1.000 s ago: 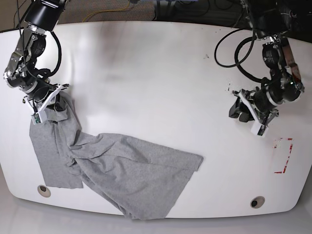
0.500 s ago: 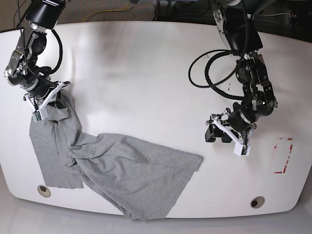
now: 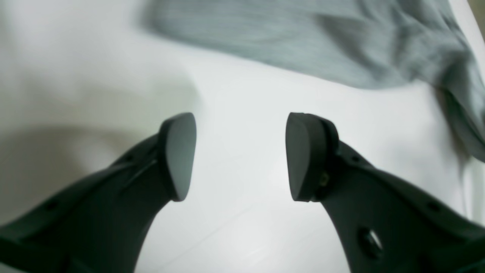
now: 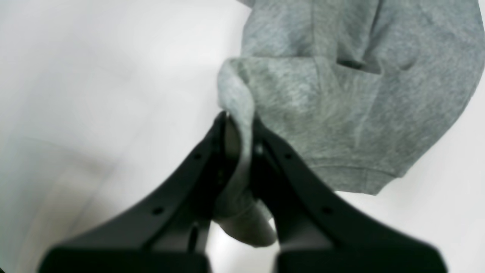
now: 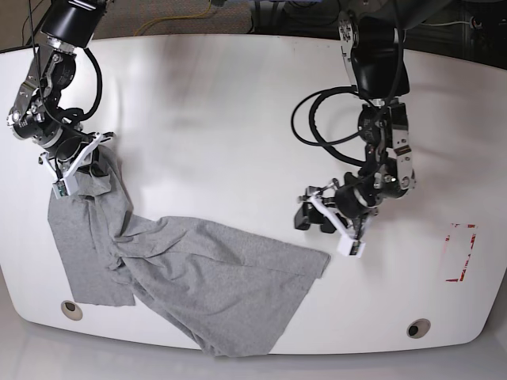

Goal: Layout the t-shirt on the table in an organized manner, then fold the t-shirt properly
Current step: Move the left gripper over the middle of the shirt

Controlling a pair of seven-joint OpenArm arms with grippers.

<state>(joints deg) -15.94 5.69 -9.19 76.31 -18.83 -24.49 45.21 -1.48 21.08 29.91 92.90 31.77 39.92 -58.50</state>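
One gripper pinches t-shirt; other gapes.

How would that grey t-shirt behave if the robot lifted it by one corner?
Probably floppy: the t-shirt lies wrinkled, and bunches where the right gripper pinches it. It would likely drape and trail across the table rather than hold shape. It seems light, since a small pinch holds it.

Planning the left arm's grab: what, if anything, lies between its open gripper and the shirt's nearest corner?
Nothing visible. Only bare table separates the left gripper, jaws open, from the t-shirt. The right gripper is shut on the shirt's far end.
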